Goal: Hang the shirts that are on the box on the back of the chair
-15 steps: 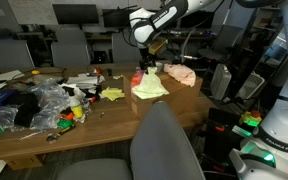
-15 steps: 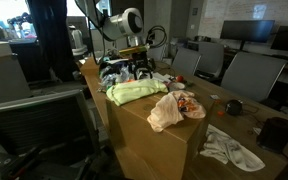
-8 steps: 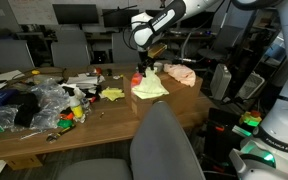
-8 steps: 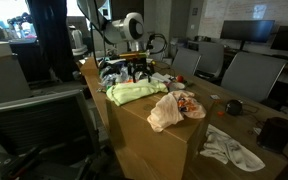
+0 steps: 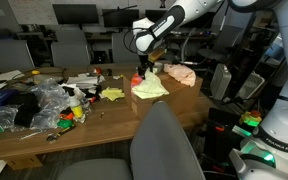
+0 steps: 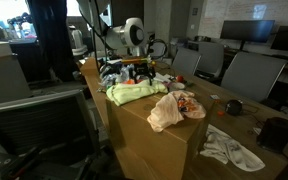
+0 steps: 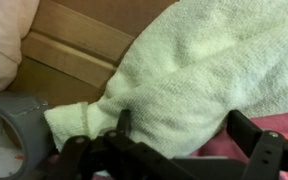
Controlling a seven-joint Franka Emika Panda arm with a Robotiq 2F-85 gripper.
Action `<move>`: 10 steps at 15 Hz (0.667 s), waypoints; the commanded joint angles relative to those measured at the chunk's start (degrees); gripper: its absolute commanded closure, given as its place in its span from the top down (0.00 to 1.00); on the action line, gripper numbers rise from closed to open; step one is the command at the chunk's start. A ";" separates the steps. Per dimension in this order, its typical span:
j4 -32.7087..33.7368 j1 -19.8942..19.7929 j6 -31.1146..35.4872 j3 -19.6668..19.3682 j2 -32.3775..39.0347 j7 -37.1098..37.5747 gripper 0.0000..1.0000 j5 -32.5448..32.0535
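Hung above the yellow-green shirt (image 5: 150, 87) with the jaws spread wide, gripping nothing. Found that shirt heaped on the cardboard box (image 6: 152, 150), filling the wrist view from centre out to two o'clock. Found the pink shirt (image 5: 181, 73) on the same box, just beside it at two o'clock in an exterior view. Noted a grey tape roll (image 7: 6, 130) at eight o'clock in the wrist view, just beside the yellow-green cloth. Saw the chair (image 5: 169, 145) at six o'clock, well apart.
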 commanded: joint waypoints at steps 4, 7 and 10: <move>-2.97 0.22 2.10 -0.79 -0.64 -0.27 0.73 -0.41; -3.99 0.42 1.35 -0.98 -2.10 -0.04 0.49 -0.61; -5.58 0.77 0.82 -1.51 -4.54 0.51 0.27 -1.31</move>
